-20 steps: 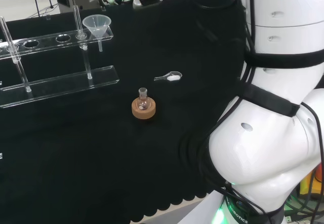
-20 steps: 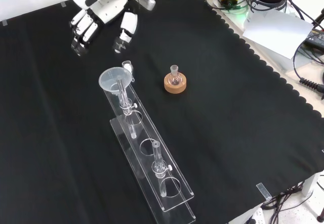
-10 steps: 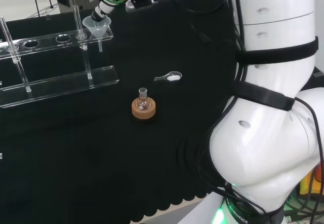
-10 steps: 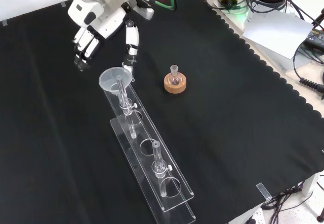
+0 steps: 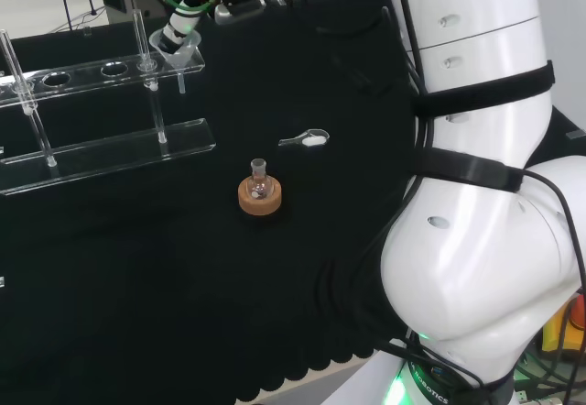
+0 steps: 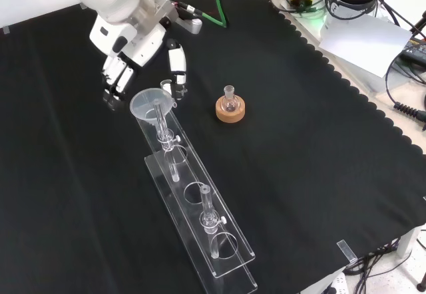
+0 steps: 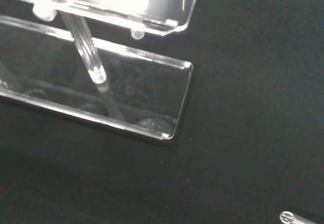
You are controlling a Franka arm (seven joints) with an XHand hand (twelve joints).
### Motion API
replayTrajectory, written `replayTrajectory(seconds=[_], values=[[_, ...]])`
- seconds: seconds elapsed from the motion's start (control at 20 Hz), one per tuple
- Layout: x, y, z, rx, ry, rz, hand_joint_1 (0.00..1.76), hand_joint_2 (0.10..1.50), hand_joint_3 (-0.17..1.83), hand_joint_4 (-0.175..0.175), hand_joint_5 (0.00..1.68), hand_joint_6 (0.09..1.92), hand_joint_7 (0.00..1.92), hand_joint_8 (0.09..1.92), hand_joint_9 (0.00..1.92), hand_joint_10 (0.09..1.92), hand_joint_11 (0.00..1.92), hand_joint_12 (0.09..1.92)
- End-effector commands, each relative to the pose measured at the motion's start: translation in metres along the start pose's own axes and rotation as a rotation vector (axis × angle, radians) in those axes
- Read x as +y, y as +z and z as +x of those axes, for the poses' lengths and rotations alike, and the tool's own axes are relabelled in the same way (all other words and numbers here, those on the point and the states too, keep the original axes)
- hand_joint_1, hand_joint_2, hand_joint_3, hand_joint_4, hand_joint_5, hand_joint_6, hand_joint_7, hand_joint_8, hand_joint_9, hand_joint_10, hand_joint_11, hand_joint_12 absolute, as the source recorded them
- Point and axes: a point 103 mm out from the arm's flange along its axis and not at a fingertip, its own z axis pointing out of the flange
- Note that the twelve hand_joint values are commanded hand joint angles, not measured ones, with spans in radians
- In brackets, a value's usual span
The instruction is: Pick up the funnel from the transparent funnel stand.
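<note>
A clear funnel (image 6: pixel 148 101) sits in the end hole of the transparent stand (image 6: pixel 200 209). In the head view the funnel (image 5: pixel 182 54) is partly covered by the hand's finger (image 5: pixel 176 29). The black and white hand (image 6: pixel 130 44) hangs just beyond and above the funnel, open. Its fingers (image 6: pixel 116 81) point down on one side and its thumb (image 6: pixel 177 68) on the other. Nothing is held. The wrist view looks past the stand's end (image 7: pixel 142 97) and one of its rods (image 7: pixel 87 51).
A small glass flask in a cork ring (image 6: pixel 230 106) stands to the right of the funnel in the front view. A small clear spoon with white powder in it lies on the cloth beyond it. The arm's white links (image 5: pixel 476 222) take up the head view's right.
The hand has come down and toward the funnel a little. The funnel, stand and flask have not moved.
</note>
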Motion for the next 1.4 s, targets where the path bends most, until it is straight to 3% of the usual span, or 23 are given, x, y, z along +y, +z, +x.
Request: replayTrajectory(seconds=[0.05,0.5,1.0,1.25,1.4], values=[[0.001,0.003,0.010,-0.048,-0.009,0.028,0.54,0.76,0.18,-0.066,0.11,0.09,0.00,0.62,0.29,0.78,0.33,1.44],[0.003,0.003,0.017,-0.139,0.013,0.012,0.65,0.74,0.22,-0.072,0.13,0.09,0.00,0.68,0.33,0.77,0.34,1.43],[0.013,0.005,0.015,-0.147,0.012,0.031,0.71,0.66,0.43,-0.074,0.14,0.09,0.01,0.71,0.35,0.75,0.36,1.41],[0.017,0.005,0.018,-0.163,0.008,0.043,0.72,0.62,0.54,-0.079,0.19,0.09,0.06,0.73,0.50,0.69,0.36,1.41],[0.019,0.004,0.020,-0.179,0.007,0.046,0.73,0.61,0.60,-0.079,0.29,0.09,0.25,0.73,0.64,0.64,0.36,1.39]])
